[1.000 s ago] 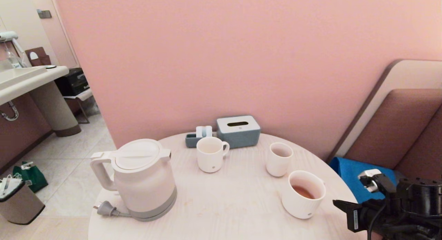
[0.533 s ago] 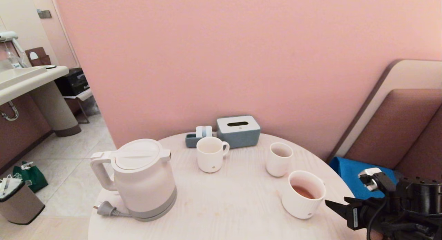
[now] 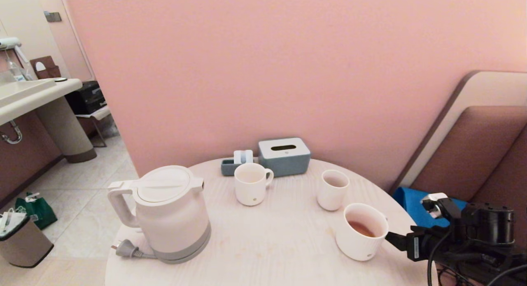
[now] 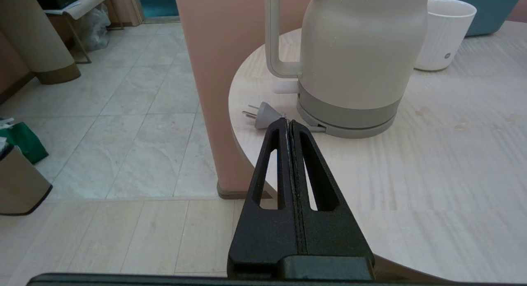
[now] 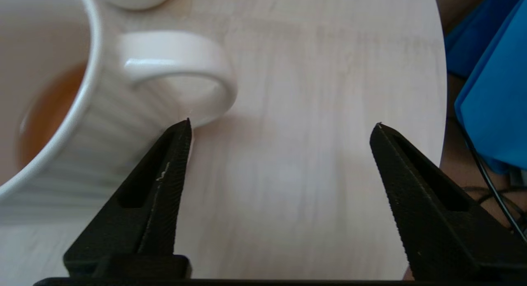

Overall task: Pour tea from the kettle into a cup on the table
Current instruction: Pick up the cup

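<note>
step: right gripper (image 5: 282, 125) spread wide, holding nothing, one fingertip just beside the cup (image 3: 362, 231) handle | cup holds shallow tea (image 3: 361, 228) | kettle (image 3: 166, 212) upright on bench (image 3: 267, 245), well apart | left gripper (image 4: 289, 123) clenched empty (parked near kettle) | next: likely grasp the cup handle or withdraw

my head camera looks down and forward over the whole round counter (image 3: 284, 240). my left wrist camera sits low at its edge, facing the kettle (image 4: 350, 59), which both views share. my right wrist camera is close on the cup (image 5: 74, 125).
</note>
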{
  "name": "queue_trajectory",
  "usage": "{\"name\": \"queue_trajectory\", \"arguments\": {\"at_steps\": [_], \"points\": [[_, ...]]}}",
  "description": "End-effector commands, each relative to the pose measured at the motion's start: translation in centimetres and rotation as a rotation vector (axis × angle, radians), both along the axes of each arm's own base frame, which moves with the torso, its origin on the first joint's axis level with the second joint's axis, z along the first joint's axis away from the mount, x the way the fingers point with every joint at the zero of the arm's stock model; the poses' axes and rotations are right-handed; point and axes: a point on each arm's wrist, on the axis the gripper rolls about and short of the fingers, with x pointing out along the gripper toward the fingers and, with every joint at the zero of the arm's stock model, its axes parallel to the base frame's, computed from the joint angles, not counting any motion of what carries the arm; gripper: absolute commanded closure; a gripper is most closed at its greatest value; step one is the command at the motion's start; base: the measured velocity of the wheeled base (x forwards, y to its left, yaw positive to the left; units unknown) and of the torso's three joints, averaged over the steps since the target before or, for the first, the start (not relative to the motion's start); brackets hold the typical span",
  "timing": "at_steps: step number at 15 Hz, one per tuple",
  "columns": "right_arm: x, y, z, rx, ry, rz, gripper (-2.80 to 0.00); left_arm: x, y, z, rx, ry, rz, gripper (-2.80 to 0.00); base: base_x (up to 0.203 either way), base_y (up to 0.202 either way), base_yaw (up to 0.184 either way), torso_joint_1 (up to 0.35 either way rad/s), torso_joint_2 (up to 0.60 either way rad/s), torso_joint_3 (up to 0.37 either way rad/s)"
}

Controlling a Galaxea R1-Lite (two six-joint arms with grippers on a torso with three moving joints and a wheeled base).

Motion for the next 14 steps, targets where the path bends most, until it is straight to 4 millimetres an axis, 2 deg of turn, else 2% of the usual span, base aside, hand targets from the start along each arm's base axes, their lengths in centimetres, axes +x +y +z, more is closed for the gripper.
{"name": "queue_trajectory", "arguments": {"at_steps": [1,5,9,14], "points": [[0.5,0.0,-1.0,0.002,0.011,0.002,-2.8,0.0,0.0,0.0,0.0,0.002,0.001,0.0,0.0,0.0,0.0,0.0,0.0,0.0],[1.5,0.0,-1.4,0.001,-0.087,0.003,-2.8,0.0,0.0,0.0,0.0,0.002,0.001,0.0,0.0,0.0,0.0,0.0,0.0,0.0],[0.6,0.1,-1.9,0.025,-0.056,0.03,-2.8,0.0,0.0,0.0,0.0,0.002,0.001,0.0,0.0,0.0,0.0,0.0,0.0,0.0],[0.9,0.3,-1.7,0.036,-0.091,0.058,-2.8,0.0,0.0,0.0,0.0,0.002,0.001,0.0,0.0,0.0,0.0,0.0,0.0,0.0]]}}
